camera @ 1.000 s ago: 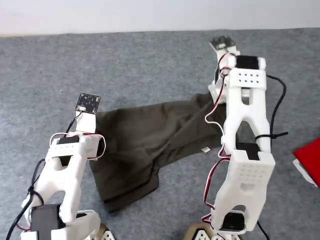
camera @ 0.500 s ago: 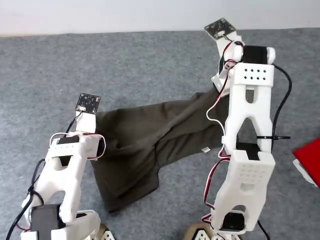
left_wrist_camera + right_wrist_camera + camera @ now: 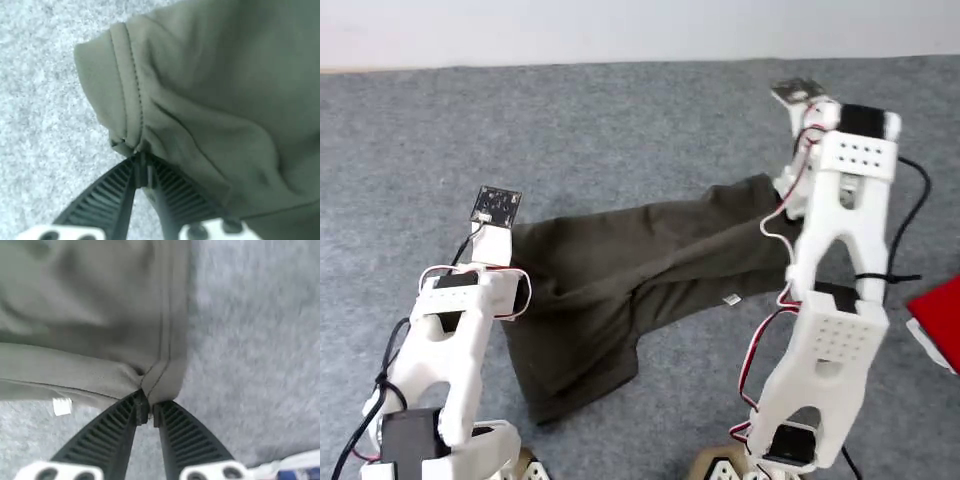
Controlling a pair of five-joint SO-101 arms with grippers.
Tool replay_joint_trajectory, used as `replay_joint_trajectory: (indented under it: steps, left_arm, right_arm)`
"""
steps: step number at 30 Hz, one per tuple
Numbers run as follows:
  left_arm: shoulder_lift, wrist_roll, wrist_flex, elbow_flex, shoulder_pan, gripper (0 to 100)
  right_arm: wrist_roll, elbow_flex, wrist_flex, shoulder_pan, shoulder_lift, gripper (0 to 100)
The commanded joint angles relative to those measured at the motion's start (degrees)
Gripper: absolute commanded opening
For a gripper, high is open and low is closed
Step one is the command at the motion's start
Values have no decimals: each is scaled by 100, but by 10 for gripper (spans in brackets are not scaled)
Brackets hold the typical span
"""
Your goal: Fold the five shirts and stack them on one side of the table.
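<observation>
One dark olive shirt (image 3: 620,280) lies across the middle of the grey desk (image 3: 620,120), pulled out between the two arms, with a looser part of it hanging down towards the arm bases and full of wrinkles. The left jaws are clenched on a stitched hem corner (image 3: 131,131) of the shirt at its left end. The right jaws are clenched in the same way on the hem corner (image 3: 161,371) at its right end, so the cloth is held at both ends close to the desk surface. I judge that the step in hand is the spreading of this shirt, before any fold is made. It looks like an early stage of the task, since this shirt is not yet flat. The next move calls for the right arm to pull further right and towards the arm bases while the left stays still, and lay the cloth down smooth, because the lower part is bunched and would spoil a fold. A small white tag (image 3: 62,406) sits at the shirt's edge near the right jaws, but no writing on it can be read. A red thing (image 3: 938,308) lies at the right edge of the desk, and I cannot tell what it is
</observation>
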Motion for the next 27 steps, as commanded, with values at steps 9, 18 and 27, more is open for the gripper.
replay_joint_trajectory:
  steps: [9, 18, 27]
  left_arm:
    - [0, 9, 62, -180, 18, 3]
    - [0, 9, 62, -180, 18, 3]
    - [0, 9, 62, -180, 18, 3]
  right_arm:
    - [-62, 1204, 242, 303, -391, 10]
    - [-53, 1644, 242, 391, -760, 20]
    - [-62, 1644, 251, 725, -1174, 170]
